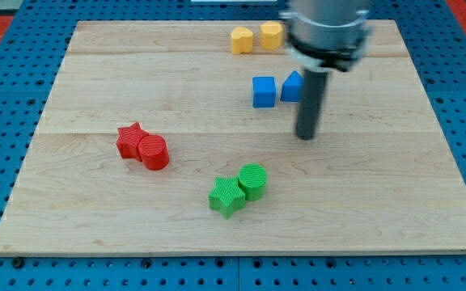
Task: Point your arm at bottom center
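Note:
My dark rod comes down from the view's top right and my tip (306, 136) rests on the wooden board (95, 210), right of centre. It stands just below the blue cube (264, 91) and a second blue block (292, 86), which the rod partly hides. The green star (227, 196) and green cylinder (252, 180) touch each other below and to the left of the tip, near the bottom centre. The red star (130, 139) and red cylinder (154, 152) sit together at the left.
Two yellow blocks (242, 40) (270, 35) stand side by side at the board's top edge, left of the arm's body. A blue pegboard (6, 97) surrounds the board.

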You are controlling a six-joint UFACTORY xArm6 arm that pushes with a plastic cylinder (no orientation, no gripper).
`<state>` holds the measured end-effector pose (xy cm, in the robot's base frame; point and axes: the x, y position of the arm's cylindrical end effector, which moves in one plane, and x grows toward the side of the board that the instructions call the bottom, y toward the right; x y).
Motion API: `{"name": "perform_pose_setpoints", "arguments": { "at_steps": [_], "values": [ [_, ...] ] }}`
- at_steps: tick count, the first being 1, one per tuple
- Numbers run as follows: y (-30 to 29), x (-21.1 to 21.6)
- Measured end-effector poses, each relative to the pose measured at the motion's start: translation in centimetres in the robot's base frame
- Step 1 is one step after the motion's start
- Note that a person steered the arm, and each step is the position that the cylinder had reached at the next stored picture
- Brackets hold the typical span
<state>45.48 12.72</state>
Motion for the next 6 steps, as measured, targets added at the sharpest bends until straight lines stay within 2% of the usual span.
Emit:
{"name": "perform_pose_setpoints", "arguments": {
  "at_steps": [1, 3, 4, 5, 6],
  "values": [
    [2.0, 6.2],
    [3.4, 6.6],
    [3.7, 9.4],
    [0.7, 14.7],
    [-8.6, 16.3]
  ]
}}
